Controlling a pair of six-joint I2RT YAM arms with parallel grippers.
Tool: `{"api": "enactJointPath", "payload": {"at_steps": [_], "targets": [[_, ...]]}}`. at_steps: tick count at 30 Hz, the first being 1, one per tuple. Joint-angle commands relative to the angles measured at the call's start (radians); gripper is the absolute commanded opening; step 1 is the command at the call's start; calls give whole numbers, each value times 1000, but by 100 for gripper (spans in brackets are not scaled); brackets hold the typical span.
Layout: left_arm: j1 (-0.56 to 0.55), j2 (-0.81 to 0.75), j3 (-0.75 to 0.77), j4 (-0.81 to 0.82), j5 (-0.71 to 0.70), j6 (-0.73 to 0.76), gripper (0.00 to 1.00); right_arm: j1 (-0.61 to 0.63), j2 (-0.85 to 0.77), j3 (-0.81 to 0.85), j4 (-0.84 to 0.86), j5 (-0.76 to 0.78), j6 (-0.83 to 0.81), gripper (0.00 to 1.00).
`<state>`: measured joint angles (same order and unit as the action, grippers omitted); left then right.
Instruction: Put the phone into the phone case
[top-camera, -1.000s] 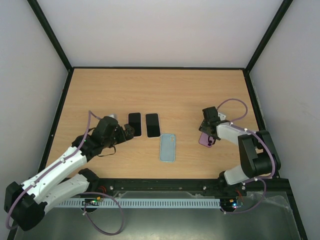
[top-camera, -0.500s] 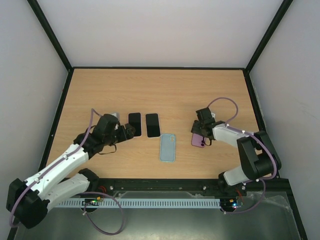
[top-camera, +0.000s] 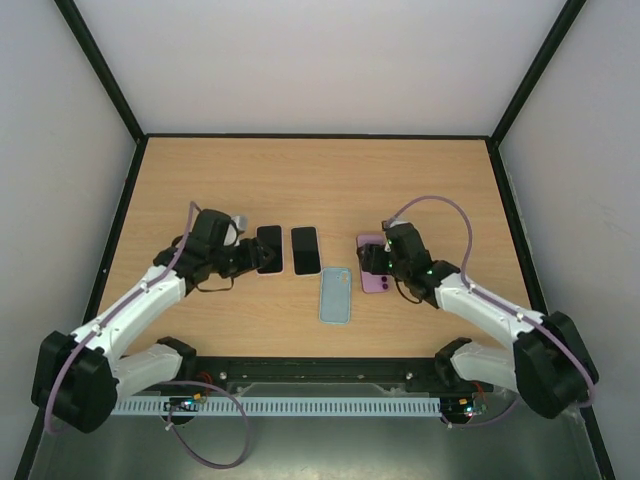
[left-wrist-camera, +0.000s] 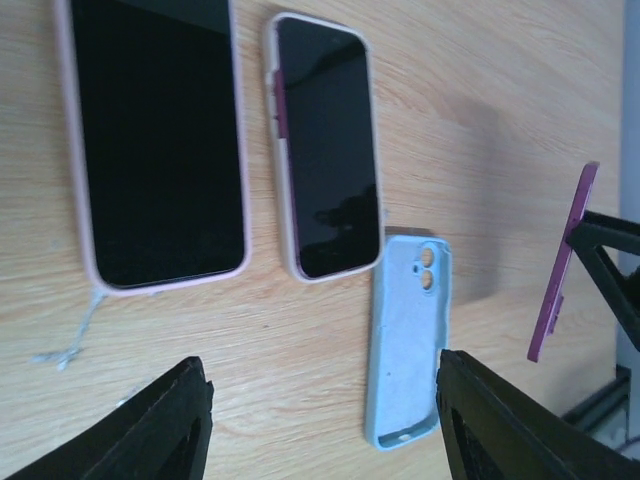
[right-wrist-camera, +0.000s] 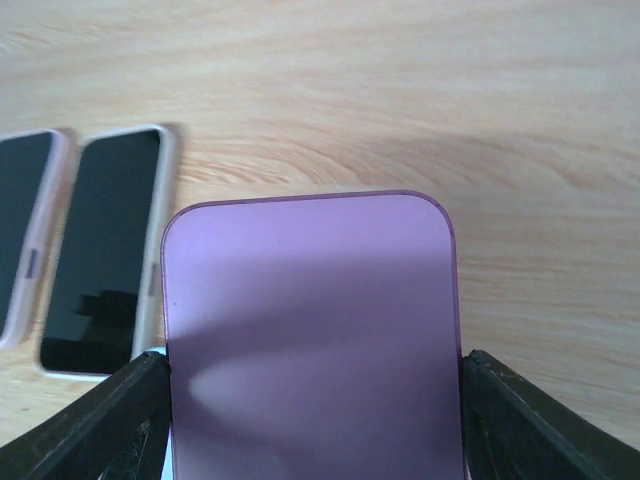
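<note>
A purple phone (top-camera: 371, 262) is held back side up, clear of the table, by my right gripper (top-camera: 386, 264). The jaws clamp its two long edges in the right wrist view (right-wrist-camera: 310, 330). It hangs just right of the empty light-blue phone case (top-camera: 336, 295), which lies flat on the table with its inside facing up (left-wrist-camera: 407, 340). The purple phone shows edge-on in the left wrist view (left-wrist-camera: 560, 265). My left gripper (top-camera: 248, 263) is open and empty (left-wrist-camera: 325, 405), well above the table left of the blue case.
Two phones in pale pink cases (top-camera: 269, 248) (top-camera: 306, 250) lie screen up side by side, just behind the blue case. They show in the left wrist view (left-wrist-camera: 155, 140) (left-wrist-camera: 325, 160). The table has black edges and white walls around it.
My right gripper has carried the purple phone to the left, from the right side of the table to just beside the blue case. My left gripper has shifted slightly toward the two cased phones.
</note>
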<state>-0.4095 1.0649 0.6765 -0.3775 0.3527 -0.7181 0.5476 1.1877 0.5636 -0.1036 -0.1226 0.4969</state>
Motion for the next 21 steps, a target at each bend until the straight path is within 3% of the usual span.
{"api": "enactJointPath", "payload": {"at_steps": [1,5,13,21], "targets": [[2,47,45,72,154,9,61,63,-95,-29,132,-23,-62,51],[-17,79,63,130,244,-9,61,148,-157,-28,167,-19,-95,50],[-82,130,136,133,259,2,61,348,-207,-5,206,59,-175,48],[-117,153,123,221,355,-22,61,438,-186,25,221,103,-198,47]]}}
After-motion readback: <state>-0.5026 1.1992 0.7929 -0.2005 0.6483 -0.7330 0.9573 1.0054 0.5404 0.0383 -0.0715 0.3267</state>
